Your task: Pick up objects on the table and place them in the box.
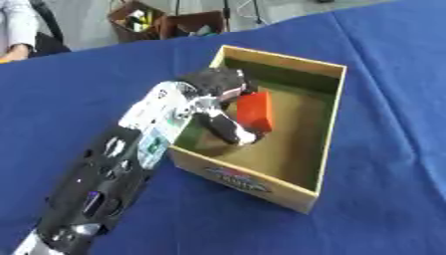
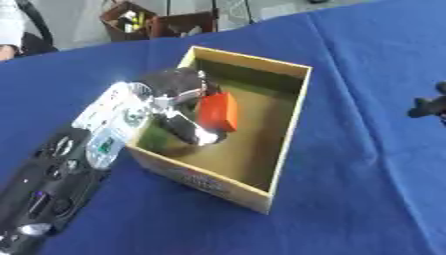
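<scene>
Left hand (image 1: 225,107) reaching over the near-left wall into the open box (image 1: 324,149), fingers and thumb curled round an orange-red block (image 1: 254,110) held inside it, right hand (image 2: 430,105) only partly visible at the right edge, its state unclear, blue tablecloth (image 1: 69,94) beneath

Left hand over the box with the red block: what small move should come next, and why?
Probably open the fingers and let go. The left hand already reaches over the box wall, its fingers curled round the red block, which sits inside above the floor. The right hand barely shows at the edge.
</scene>
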Controlling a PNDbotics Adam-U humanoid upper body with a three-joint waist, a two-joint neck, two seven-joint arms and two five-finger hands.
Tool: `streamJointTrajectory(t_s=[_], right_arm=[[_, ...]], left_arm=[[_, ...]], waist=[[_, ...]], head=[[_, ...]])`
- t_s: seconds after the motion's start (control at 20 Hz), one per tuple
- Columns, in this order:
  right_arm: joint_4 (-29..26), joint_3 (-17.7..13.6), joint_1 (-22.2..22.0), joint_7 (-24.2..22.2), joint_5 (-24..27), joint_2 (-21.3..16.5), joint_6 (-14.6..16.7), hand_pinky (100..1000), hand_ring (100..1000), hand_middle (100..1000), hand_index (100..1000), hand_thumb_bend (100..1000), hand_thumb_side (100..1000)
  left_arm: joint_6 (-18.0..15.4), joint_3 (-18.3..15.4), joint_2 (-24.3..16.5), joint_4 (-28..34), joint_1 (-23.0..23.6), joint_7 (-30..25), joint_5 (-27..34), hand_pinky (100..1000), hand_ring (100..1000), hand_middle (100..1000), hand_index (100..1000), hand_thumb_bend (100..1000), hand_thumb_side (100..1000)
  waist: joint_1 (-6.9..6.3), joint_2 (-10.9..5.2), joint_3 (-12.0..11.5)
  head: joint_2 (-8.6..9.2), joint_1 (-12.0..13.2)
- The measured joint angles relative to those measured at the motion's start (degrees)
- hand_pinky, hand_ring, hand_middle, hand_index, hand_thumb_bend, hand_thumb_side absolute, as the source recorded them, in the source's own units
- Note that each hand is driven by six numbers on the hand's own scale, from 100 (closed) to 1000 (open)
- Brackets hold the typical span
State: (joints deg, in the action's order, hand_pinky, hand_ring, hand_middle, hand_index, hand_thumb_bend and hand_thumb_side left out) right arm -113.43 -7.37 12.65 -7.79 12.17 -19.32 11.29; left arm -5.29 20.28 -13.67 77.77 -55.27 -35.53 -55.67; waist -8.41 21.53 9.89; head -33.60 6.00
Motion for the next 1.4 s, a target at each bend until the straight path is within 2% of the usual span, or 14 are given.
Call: streamJointTrajectory(t_s=[0.15, 0.2, 0.3, 0.45, 0.7, 0.75, 0.85, 1.1, 1.4], right_arm=[[0.0, 0.02, 0.0, -0.03, -0.01, 0.18, -0.03, 848, 617, 532, 750, 100, 857], [0.0, 0.05, 0.0, -0.08, -0.01, 0.3, -0.09, 848, 617, 532, 750, 100, 857], [0.0, 0.19, 0.01, -0.18, -0.01, 0.42, -0.19, 848, 618, 532, 750, 100, 858], [0.0, 0.34, 0.01, -0.25, -0.01, 0.43, -0.26, 848, 618, 532, 750, 100, 859], [0.0, 0.35, 0.01, -0.35, -0.01, 0.44, -0.38, 848, 618, 532, 750, 100, 860], [0.0, 0.36, 0.01, -0.38, -0.01, 0.44, -0.41, 848, 618, 532, 750, 100, 860], [0.0, 0.37, 0.01, -0.41, -0.01, 0.44, -0.49, 848, 618, 532, 749, 100, 860], [0.0, 0.4, 0.01, -0.37, 0.0, 0.48, -0.67, 848, 618, 532, 748, 100, 861], [0.0, 0.66, 0.01, -0.38, 0.01, 0.58, -0.87, 848, 618, 532, 748, 100, 861]], left_arm=[[-1.65, 0.01, 0.13, -0.28, 0.01, -3.18, -0.39, 429, 705, 797, 900, 100, 491], [-2.17, 0.01, 0.13, -0.28, 0.02, -4.15, -0.43, 487, 752, 837, 947, 158, 504], [-3.02, -0.01, 0.14, -0.28, 0.03, -5.84, -0.63, 522, 775, 852, 972, 219, 523], [-3.48, -0.05, 0.14, -0.26, 0.03, -7.3, -1.03, 545, 790, 860, 990, 270, 541], [-3.49, -0.25, 0.15, -0.23, 0.03, -8.04, -1.35, 586, 816, 880, 1000, 411, 604], [-3.48, -0.31, 0.15, -0.22, 0.03, -8.06, -1.38, 586, 816, 880, 1000, 411, 604], [-3.42, -0.4, 0.16, -0.21, 0.03, -8.12, -1.45, 621, 838, 909, 1000, 490, 647], [-2.8, -0.74, 0.16, -0.09, 0.03, -7.55, -1.82, 614, 835, 905, 1000, 503, 647], [-1.57, -1.32, 0.16, 1.48, 0.03, -6.01, -1.84, 601, 826, 893, 1000, 470, 655]], waist=[[0.0, 0.0, 0.01], [0.0, 0.0, 0.01], [0.0, 0.0, 0.0], [0.0, 0.0, 0.0], [0.0, -0.01, -0.03], [0.01, -0.01, -0.04], [0.01, -0.04, -0.05], [0.01, -0.34, -0.14], [0.03, -0.71, -0.47]], head=[[0.01, 0.11], [0.01, 0.13], [0.02, 0.17], [0.03, 0.19], [0.06, 0.25], [0.16, 0.28], [0.32, 0.35], [0.5, 0.37], [0.51, 0.37]])
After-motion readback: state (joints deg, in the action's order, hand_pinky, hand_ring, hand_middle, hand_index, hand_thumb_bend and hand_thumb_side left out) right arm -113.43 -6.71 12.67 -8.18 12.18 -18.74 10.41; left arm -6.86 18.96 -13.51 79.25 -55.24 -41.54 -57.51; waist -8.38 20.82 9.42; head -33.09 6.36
